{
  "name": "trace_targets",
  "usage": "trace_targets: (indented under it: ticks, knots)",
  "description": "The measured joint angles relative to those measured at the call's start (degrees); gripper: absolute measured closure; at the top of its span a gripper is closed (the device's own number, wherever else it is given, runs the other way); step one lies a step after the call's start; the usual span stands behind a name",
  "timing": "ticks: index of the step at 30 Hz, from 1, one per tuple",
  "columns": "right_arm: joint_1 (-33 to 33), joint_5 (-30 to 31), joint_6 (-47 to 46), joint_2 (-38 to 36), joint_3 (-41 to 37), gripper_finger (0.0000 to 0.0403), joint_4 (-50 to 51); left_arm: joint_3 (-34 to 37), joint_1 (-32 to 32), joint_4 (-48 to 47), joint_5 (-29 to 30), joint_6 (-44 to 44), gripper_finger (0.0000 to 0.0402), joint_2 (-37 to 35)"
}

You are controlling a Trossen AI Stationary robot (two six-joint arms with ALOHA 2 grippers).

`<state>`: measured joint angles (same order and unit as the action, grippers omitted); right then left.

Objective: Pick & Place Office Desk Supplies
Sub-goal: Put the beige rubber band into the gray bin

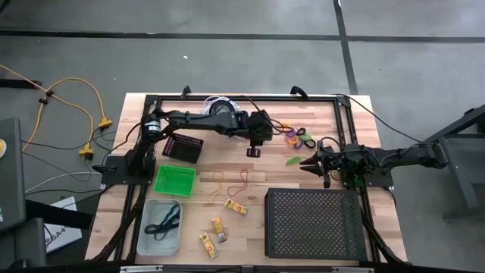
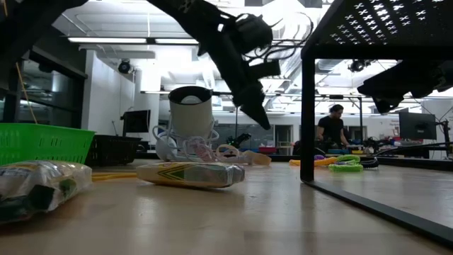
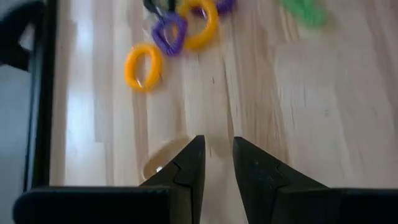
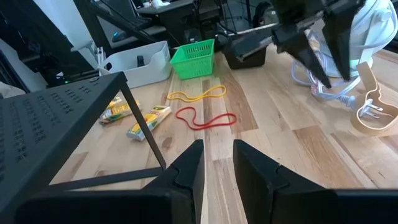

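Observation:
Orange [image 3: 143, 67], purple [image 3: 169, 34] and green [image 3: 305, 11] rings lie flat on the wood at the far right [image 1: 299, 137]. My left gripper [image 3: 217, 155] hangs slanting down over bare wood just short of them [image 1: 253, 152], with a narrow empty gap between its fingers. A tan loop [image 3: 158, 165] lies partly hidden under one finger. Yellow [image 4: 196, 94] and red [image 4: 205, 118] rubber bands and yellow packets [image 1: 236, 206] lie mid-table. My right gripper [image 4: 217, 158] waits level at the right [image 1: 305, 161], also narrowly open and empty.
A large black perforated tray [image 1: 311, 222] stands near right. A green basket [image 1: 175, 180], a small black basket [image 1: 182, 146] and a pale bin [image 1: 161, 226] holding dark bands sit at the left. The white cylinder with white cord [image 1: 220, 106] is at the far edge.

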<state>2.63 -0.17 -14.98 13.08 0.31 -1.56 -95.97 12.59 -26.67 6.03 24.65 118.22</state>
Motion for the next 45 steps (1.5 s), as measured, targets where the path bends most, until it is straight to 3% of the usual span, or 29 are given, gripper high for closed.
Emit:
trace_targets:
  ticks: [23,39,45]
  knots:
    - [0.0,0.0,0.0,0.0,0.0,0.0330,0.0,-1.5,2.2,-4.2,2.0,0.9,0.0325,0.8]
    - [0.0,0.0,0.0,0.0,0.0,0.0330,0.0,-1.5,1.5,-4.3,2.9,14.4,0.0325,2.5]
    - [0.0,0.0,0.0,0.0,0.0,0.0330,0.0,-1.5,1.5,-3.5,2.4,15.7,0.0325,3.4]
